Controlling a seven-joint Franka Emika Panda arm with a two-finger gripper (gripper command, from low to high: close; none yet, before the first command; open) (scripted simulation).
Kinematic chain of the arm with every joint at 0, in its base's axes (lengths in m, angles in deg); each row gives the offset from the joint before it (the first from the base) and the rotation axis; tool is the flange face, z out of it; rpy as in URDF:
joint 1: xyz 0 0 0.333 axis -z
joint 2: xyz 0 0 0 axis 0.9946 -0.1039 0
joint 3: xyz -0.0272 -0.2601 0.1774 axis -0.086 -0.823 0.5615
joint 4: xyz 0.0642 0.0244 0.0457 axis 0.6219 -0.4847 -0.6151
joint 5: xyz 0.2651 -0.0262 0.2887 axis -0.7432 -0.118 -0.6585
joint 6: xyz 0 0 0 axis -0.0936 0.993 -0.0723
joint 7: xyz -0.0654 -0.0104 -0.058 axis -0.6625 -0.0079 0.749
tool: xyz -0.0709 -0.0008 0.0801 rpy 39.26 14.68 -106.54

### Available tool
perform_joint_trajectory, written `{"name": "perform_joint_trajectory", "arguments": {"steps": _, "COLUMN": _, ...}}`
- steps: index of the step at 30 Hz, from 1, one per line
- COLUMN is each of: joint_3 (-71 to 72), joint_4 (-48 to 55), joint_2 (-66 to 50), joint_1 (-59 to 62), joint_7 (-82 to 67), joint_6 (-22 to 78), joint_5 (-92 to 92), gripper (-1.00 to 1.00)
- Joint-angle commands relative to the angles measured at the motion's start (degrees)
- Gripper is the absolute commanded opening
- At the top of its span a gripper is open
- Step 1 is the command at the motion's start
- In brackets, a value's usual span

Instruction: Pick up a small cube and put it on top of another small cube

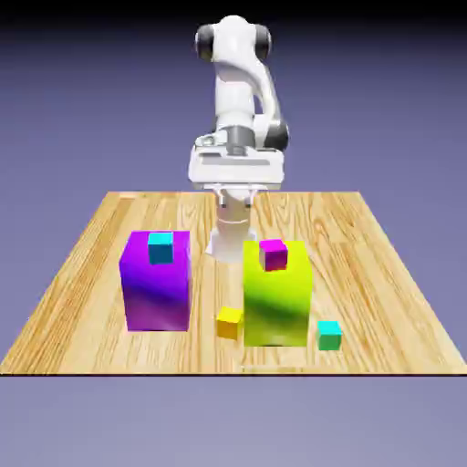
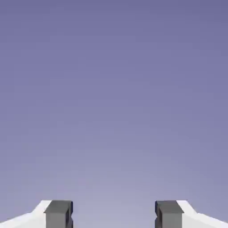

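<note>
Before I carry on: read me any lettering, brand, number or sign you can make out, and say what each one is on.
None: no readable text anywhere. The green-teal small cube, yellow small cube, cyan small cube and magenta small cube show plain faces. The purple block and yellow-green block show only colour shading. On the arm, no lettering can be made out.

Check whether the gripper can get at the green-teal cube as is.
Probably yes: the gripper is open and empty, and the cube has nothing on top. The lime block stands beside it, so a descent from above looks safest.
</note>
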Motion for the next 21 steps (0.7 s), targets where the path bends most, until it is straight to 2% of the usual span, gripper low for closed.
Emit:
{"name": "perform_joint_trajectory", "arguments": {"steps": 1, "joint_3": -0.3, "joint_4": 1.4, "joint_2": -2.1, "joint_1": -1.6, "joint_7": -1.9, "joint_6": 1.2, "joint_5": 0.6, "gripper": 0.00}}
{"name": "perform_joint_trajectory", "arguments": {"steps": 21, "joint_3": -6.5, "joint_4": 25.7, "joint_2": -43.6, "joint_1": -35.7, "joint_7": -35.9, "joint_6": 26.4, "joint_5": 13.1, "gripper": 0.00}}
